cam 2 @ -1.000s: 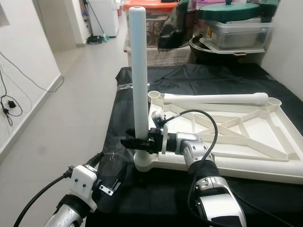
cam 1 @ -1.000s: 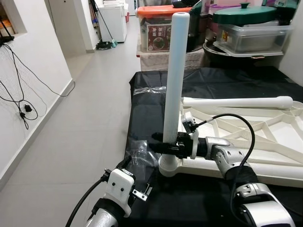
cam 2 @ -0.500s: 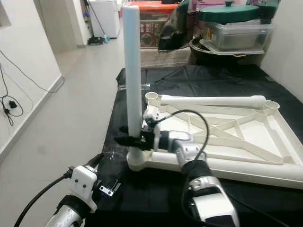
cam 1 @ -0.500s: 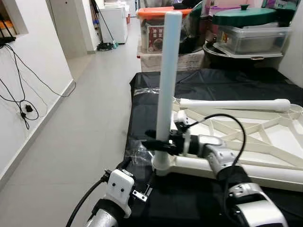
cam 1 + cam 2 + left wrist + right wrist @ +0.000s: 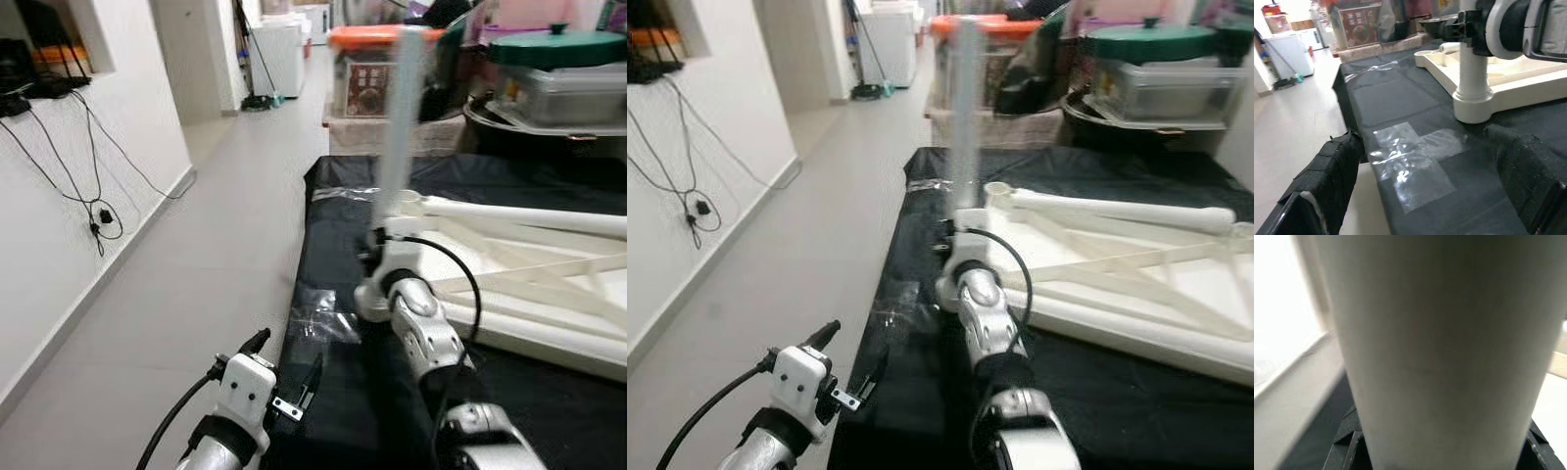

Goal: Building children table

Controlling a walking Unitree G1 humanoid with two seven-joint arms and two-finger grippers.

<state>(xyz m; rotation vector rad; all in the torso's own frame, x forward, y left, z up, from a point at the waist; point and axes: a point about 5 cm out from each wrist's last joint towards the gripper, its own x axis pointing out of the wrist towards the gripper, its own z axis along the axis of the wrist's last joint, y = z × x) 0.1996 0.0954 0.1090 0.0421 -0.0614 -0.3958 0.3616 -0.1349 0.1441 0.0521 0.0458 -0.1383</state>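
An upturned white children's table top (image 5: 549, 294) lies on a black-covered table (image 5: 338, 206). A white leg (image 5: 397, 117) stands upright in its near-left corner socket (image 5: 1474, 105), blurred in the eye views. My right gripper (image 5: 377, 253) is shut on that leg low down, just above the socket; the leg (image 5: 1440, 347) is close up in the right wrist view. A second white leg (image 5: 1117, 208) lies along the top's far rim. My left gripper (image 5: 292, 390) hangs open at the table's near-left edge, apart from the socket, with both fingers (image 5: 1327, 171) empty.
Storage bins and lidded pots (image 5: 558, 78) stand behind the table. Tiled floor (image 5: 196, 255) runs along the table's left side, past a white wall with hanging cables (image 5: 93, 186). A patch of clear tape (image 5: 1410, 156) lies on the black cover by the socket.
The head view has swung and is now blurred, so the whole scene has shifted. My right gripper keeps its hold on the upright leg. The left arm stays low.
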